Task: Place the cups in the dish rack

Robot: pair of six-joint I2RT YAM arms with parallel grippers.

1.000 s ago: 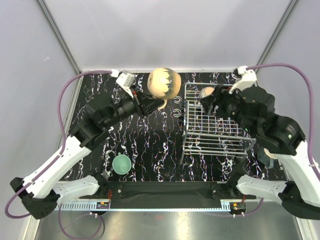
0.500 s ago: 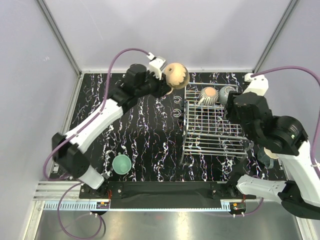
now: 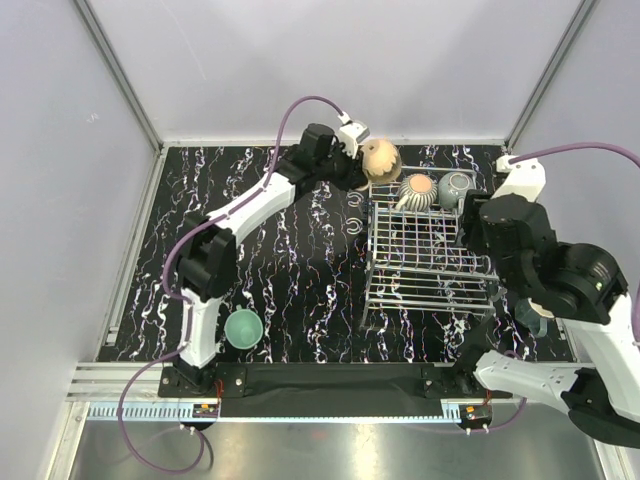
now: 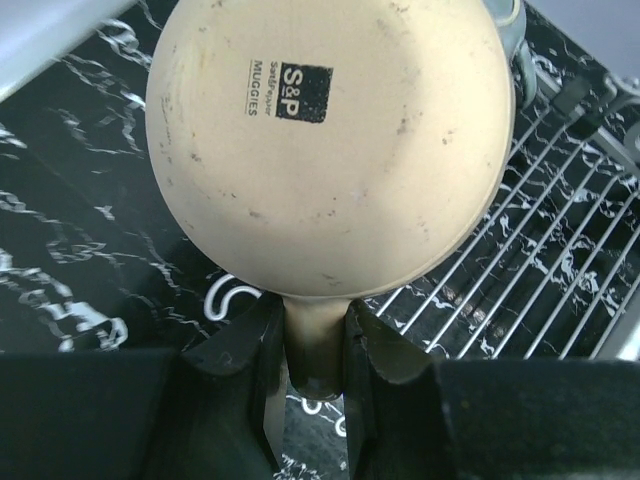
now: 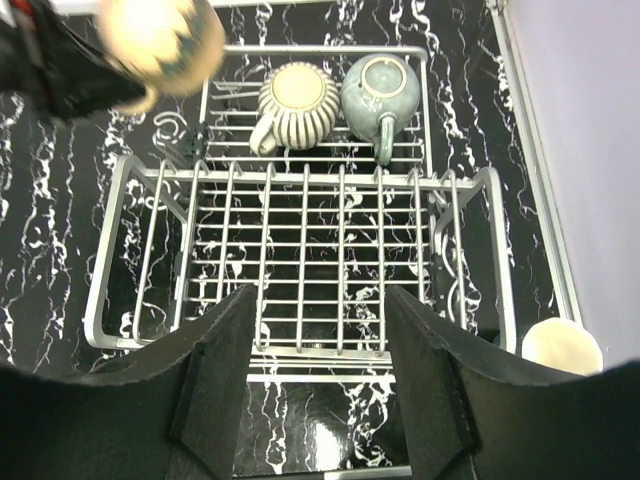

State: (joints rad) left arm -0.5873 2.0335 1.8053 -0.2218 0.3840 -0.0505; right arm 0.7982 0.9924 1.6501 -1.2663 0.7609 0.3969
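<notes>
The striped cup (image 3: 417, 190) and grey-green cup (image 3: 457, 186) sat in the dish rack's (image 3: 425, 268) far end, the left gripper (image 4: 315, 350) clamped the tan cup's (image 3: 380, 160) handle at its far-left corner, the right gripper (image 5: 318, 305) hung apart and empty, and the teal-green cup (image 3: 243, 328) lay unloaded on the bench (image 3: 300, 270).

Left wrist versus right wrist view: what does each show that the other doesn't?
Left wrist only: the stamped base of the tan cup, its handle clamped in the left gripper. Right wrist only: the striped cup upside down in the dish rack, a pale cup outside it, the open right gripper. Both: tan cup, grey-green cup, dish rack, marbled table.
</notes>
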